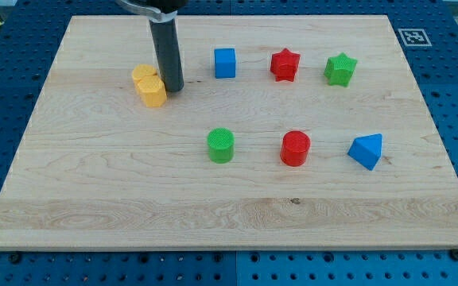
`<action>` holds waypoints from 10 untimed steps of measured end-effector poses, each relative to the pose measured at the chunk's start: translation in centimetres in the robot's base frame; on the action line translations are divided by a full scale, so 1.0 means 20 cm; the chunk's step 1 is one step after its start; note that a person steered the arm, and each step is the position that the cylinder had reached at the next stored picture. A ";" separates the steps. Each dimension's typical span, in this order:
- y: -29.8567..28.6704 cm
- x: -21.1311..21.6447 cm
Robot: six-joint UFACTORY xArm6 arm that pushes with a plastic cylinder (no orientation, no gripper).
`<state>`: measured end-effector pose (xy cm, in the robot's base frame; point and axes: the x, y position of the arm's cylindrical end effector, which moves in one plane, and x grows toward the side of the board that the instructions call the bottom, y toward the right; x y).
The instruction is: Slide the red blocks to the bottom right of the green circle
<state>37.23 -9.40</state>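
Note:
A red star block [285, 64] lies near the view's top, right of centre. A red circle block [296, 148] lies lower, to the right of the green circle block [221, 145]. My tip [172, 87] rests on the board at the upper left, touching or almost touching the right side of a yellow block [149, 86]. The tip is well to the upper left of the green circle and far from both red blocks.
A blue cube [225, 63] sits right of the rod. A green star [340, 69] is at the upper right. A blue triangle block [367, 150] is at the right. The wooden board [94, 191] lies on a blue perforated table.

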 end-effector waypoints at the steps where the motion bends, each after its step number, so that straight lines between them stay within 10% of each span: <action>1: 0.00 -0.09; 4: 0.06 -0.49; 6: 0.67 -0.70; 10: 1.03 -0.41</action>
<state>29.10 11.13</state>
